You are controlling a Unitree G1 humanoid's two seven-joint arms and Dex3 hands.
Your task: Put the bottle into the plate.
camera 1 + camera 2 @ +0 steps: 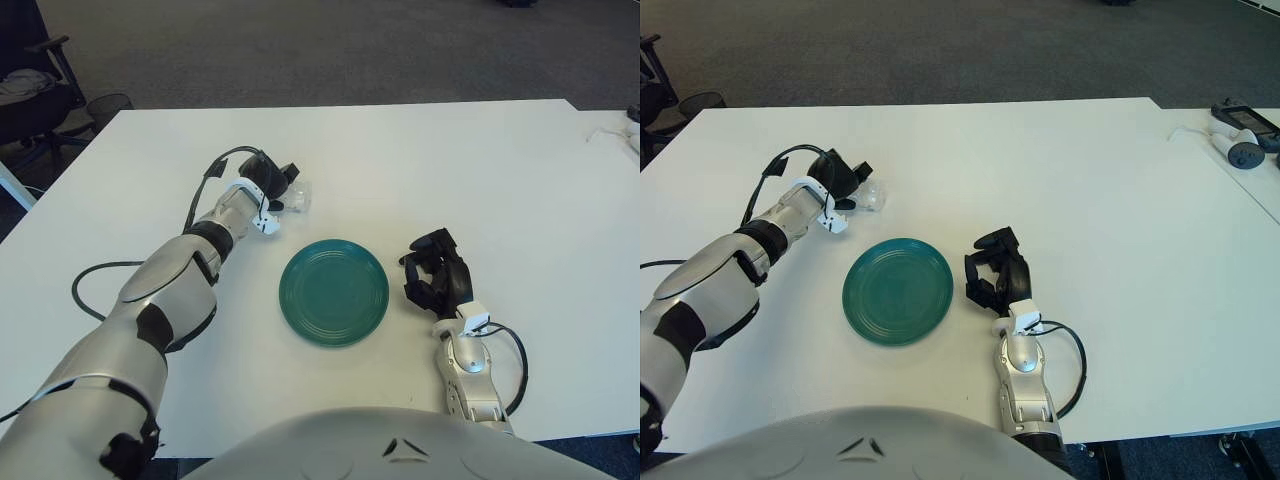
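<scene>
The left robot hand [275,182] is at the clear bottle [298,197], its grip unconfirmed; secure the bottle before moving toward the green plate [334,291]. The right robot hand [437,276], fingers curled and empty, shows right of the plate.

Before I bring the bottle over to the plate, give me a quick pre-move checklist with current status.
1. Left hand closed on the bottle: fingers are at it, firm grasp cannot tell.
2. Bottle lifted off the table: cannot tell.
3. Plate empty and ready: ok.
4. Path from bottle to plate free of objects: ok.
5. Right hand out of the way, to the right of the plate: ok.
</scene>
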